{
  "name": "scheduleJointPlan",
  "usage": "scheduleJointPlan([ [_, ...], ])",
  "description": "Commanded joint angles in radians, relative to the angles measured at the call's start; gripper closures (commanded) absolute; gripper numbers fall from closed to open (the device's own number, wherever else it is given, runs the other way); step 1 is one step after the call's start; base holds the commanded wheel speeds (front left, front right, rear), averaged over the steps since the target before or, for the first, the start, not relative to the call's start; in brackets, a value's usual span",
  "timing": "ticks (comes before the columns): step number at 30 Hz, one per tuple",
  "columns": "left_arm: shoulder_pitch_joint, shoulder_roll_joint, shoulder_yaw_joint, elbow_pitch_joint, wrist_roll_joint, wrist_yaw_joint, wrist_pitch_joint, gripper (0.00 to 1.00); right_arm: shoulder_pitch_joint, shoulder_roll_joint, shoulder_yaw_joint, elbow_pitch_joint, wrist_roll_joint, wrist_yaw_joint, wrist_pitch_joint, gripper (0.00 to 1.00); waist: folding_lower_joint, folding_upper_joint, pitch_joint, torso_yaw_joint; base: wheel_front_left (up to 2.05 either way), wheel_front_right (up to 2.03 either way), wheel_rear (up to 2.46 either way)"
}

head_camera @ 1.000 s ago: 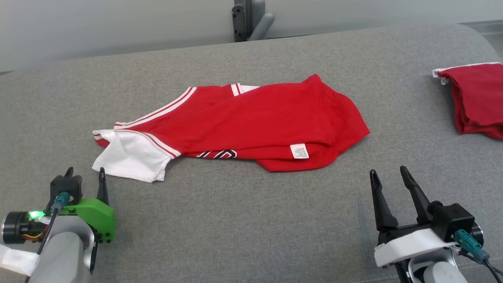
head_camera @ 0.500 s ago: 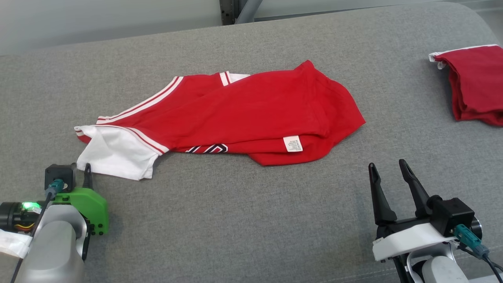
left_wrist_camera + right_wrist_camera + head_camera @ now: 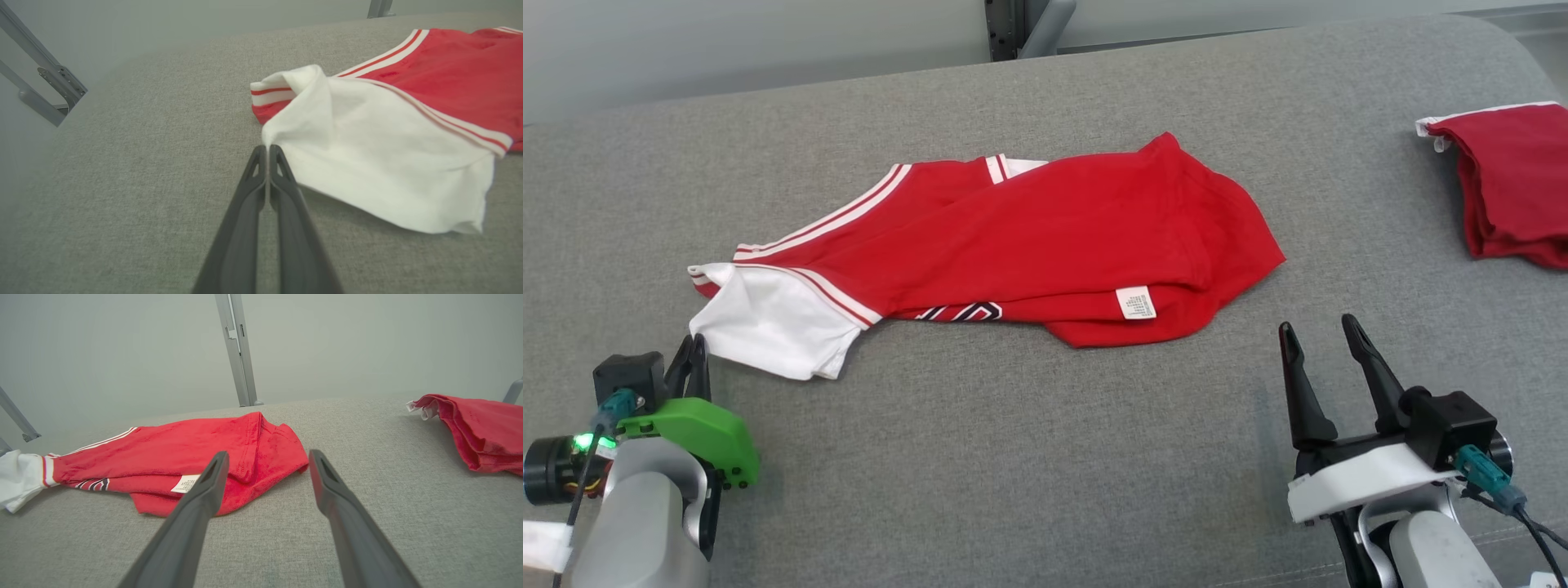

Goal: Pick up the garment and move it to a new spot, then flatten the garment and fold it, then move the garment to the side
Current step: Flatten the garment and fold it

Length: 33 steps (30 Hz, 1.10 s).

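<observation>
Item 1, red T-shirt [image 3: 1045, 237]: lies crumpled and part-doubled across the middle of the grey fabric surface [image 3: 1013, 457], long axis running left to right. White stripes run along the upper left edge. The white sleeve [image 3: 768, 327] spreads flat at the shirt's left end. A white care label [image 3: 1135, 302] shows on the near right hem, and a black-and-white print [image 3: 960, 312] peeks out at the near edge

Item 2, left gripper [image 3: 694, 341]: at the lower left, fingers pressed together, tips pinching the near left corner of the white sleeve. In the left wrist view the cloth draws to a point right at the tips

Item 3, right gripper [image 3: 1317, 324]: at the lower right, jaws spread wide and holding nothing, raised over bare fabric short of the shirt's near right hem, not touching it

Item 4, folded red garment [image 3: 1511, 188]: with white trim, at the far right edge, well apart from the T-shirt

Item 5, metal post [image 3: 1013, 28]: upright behind the far edge of the surface
</observation>
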Motion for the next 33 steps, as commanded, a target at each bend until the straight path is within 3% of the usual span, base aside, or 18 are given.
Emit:
scheduleJointPlan([
  [1,0.019,-0.002,0.008,-0.017,-0.013,-0.004,0.0,1.0,-0.019,-0.001,-0.004,0.01,0.004,-0.002,0.0,0.0,0.0,0.0,-0.001,0.006,0.0,0.0,0.0],
  [8,0.109,-0.029,0.046,-0.144,-0.058,-0.015,0.0,1.0,-0.138,0.001,-0.01,0.187,-0.005,-0.001,0.0,0.0,0.0,0.0,0.002,0.041,0.0,0.0,0.0],
  [17,0.127,-0.032,0.038,-0.19,-0.048,-0.019,0.0,1.0,-0.362,0.005,0.053,0.542,0.131,-0.001,0.0,0.0,0.0,0.0,0.022,0.056,0.0,0.0,0.0],
  [24,0.113,-0.034,0.021,-0.195,-0.04,-0.021,0.0,1.0,-0.47,0.004,0.131,0.7,0.274,-0.001,0.0,0.0,0.0,0.0,0.025,0.065,0.0,0.0,0.0],
  [33,0.109,-0.032,0.01,-0.194,-0.036,-0.022,0.0,1.0,-0.516,-0.005,0.169,0.764,0.334,-0.001,0.0,0.0,0.0,0.0,0.029,0.075,0.0,0.0,0.0],
])
